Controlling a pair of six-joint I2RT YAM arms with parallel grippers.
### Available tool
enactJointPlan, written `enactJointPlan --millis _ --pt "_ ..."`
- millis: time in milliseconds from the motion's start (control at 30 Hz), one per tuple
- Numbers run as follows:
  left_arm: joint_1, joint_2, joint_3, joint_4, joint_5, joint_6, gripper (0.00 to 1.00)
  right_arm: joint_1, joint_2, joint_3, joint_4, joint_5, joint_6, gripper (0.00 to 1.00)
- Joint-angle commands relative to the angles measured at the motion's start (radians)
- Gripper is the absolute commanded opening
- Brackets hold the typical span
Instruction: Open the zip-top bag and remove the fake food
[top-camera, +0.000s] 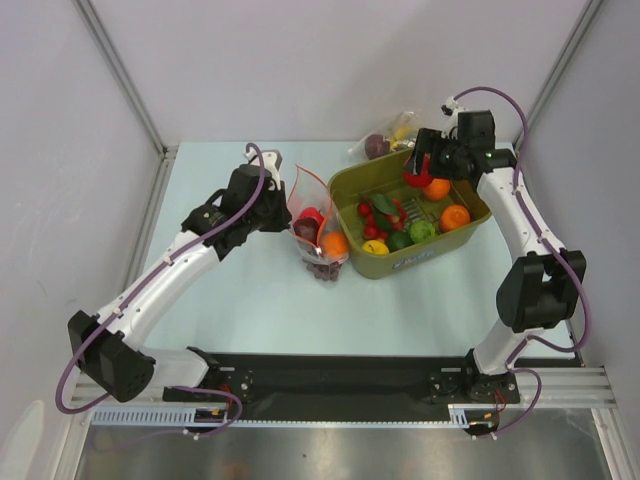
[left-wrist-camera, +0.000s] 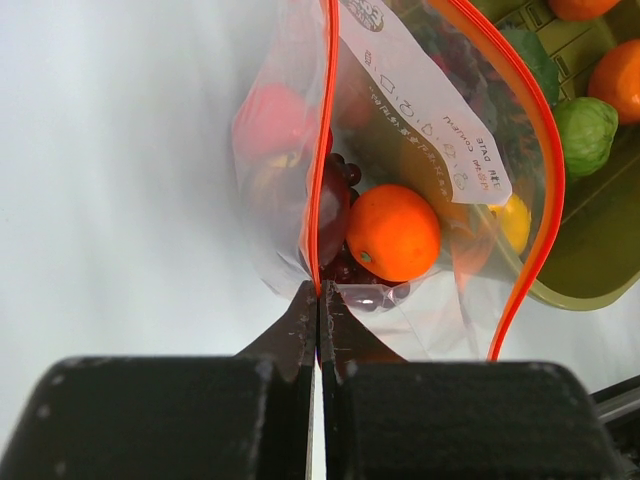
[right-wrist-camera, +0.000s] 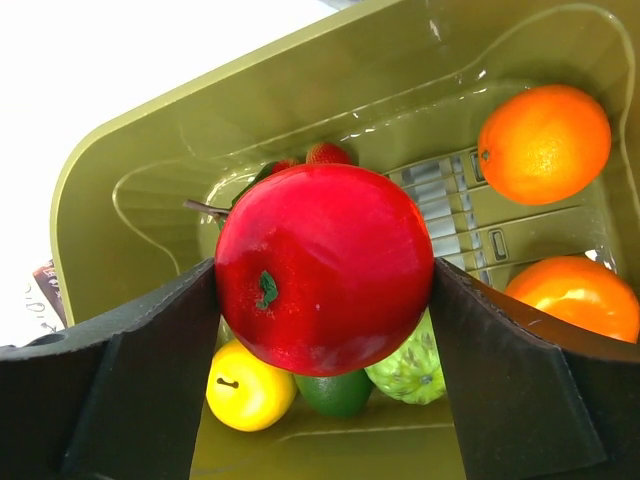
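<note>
Pale table (top-camera: 262, 300), white walls (top-camera: 330, 60)

Illumination is bright, diffuse and from overhead in all three views. The top view is sharp throughout; the table (top-camera: 250, 300) carries only faint, soft shadows under the arms.

Left wrist view: the table at left is overexposed to near white. The left gripper (left-wrist-camera: 318, 305) at the near edge is a dark, soft-focused mass. The zip-top bag (left-wrist-camera: 420, 130) shows mild sheen.

Right wrist view: the red apple (right-wrist-camera: 325, 265) is sharp, with small specular highlights. The olive bin (right-wrist-camera: 150, 130) wall glints. The far left corner is blown out white.
</note>
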Motion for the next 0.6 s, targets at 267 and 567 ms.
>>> enactJointPlan --millis 267,567 --pt "0.001 -0.027 0.023 0.013 -0.022 0.013 0.0 -0.007 0.016 0.027 -0.04 -0.008 -0.039 0.9" --pt "0.001 -0.042 0.006 0.015 -0.025 0.008 0.0 -0.01 -0.008 0.024 -0.037 -0.013 -0.053 0.93"
